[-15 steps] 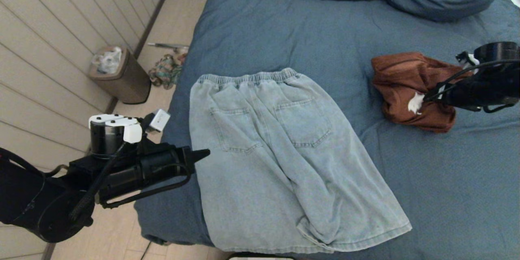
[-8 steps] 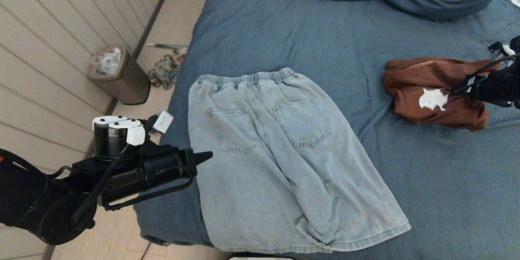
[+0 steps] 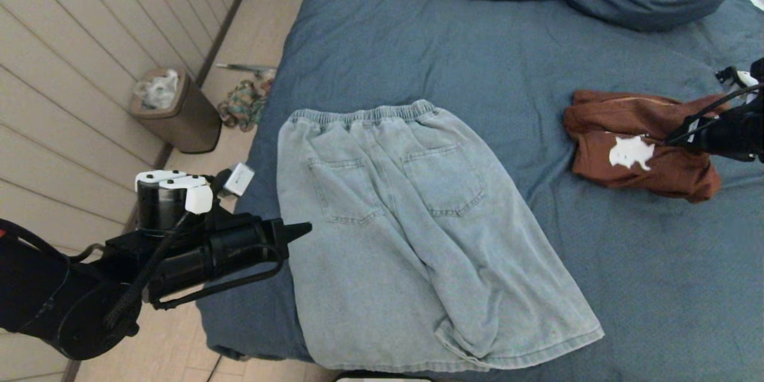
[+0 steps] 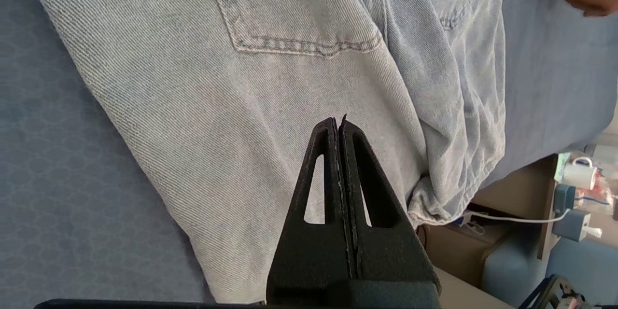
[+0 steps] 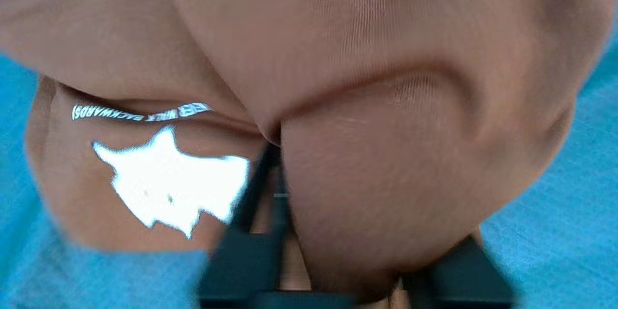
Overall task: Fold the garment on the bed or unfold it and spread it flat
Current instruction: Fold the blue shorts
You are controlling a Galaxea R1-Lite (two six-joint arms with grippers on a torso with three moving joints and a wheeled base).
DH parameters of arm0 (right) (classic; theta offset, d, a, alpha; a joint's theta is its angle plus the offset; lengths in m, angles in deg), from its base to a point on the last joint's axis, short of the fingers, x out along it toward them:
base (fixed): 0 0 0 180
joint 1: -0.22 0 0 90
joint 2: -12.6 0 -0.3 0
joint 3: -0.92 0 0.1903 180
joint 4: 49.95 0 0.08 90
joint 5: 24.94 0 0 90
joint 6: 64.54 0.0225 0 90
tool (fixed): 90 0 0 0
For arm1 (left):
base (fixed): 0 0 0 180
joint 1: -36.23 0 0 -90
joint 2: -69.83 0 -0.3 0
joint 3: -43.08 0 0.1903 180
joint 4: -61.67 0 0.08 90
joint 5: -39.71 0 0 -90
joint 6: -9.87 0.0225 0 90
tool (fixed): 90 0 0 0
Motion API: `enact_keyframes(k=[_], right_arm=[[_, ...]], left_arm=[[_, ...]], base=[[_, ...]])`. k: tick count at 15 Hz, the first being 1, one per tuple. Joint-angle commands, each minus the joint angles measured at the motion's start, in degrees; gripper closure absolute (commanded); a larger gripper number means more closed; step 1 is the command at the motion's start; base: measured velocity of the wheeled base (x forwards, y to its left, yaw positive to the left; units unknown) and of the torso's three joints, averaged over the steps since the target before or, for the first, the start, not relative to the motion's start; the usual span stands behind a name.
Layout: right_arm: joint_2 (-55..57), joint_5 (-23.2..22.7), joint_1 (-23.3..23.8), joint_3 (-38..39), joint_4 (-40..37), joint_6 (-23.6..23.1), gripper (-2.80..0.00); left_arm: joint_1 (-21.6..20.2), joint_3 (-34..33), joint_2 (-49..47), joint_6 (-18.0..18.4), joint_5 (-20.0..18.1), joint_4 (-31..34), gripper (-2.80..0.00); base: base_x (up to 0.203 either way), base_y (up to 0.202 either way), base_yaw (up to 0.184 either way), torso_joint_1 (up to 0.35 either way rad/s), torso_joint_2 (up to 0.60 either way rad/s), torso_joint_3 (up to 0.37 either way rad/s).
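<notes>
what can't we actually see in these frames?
- Right gripper, head view: the frame edge crops the arm; its fingertips sink into the brown shirt.
- Right wrist view: shirt folds cover one finger; the grip is unclear.
- Jeans, head view: the hem is cut off.
- Bin contents: too small.

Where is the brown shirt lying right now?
In the head view the brown shirt lies bunched on the bed's right side, right of the denim shorts.

Soft even light, no glare; right wrist view blurred.
</notes>
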Motion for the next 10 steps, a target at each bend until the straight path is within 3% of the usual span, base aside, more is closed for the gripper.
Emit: enact_keyframes(k=[1,6,10], right_arm=[[-1.2,-1.0,0.5,0.9,0.0,-0.1,-2.80],[-9.7,-5.6,1.7,6.0,-4.3,-0.9,-2.80],[-15.0,-6.2,6.6,10.8,-8.9,-7.7,-2.80]], left_arm=[[0.0,0.0,0.0,-0.2,-0.1,-0.3,0.00],[0.0,-0.2,0.4,-0.2,0.0,-0.3,0.00],[0.2,-0.8,2.0,-0.2,-0.1,-0.2,0.00]], base=[[0.000,0.000,0.000,0.000,0.00,0.000],[0.000,0.000,0.000,0.000,0.00,0.000],[0.000,0.000,0.000,0.000,0.00,0.000]])
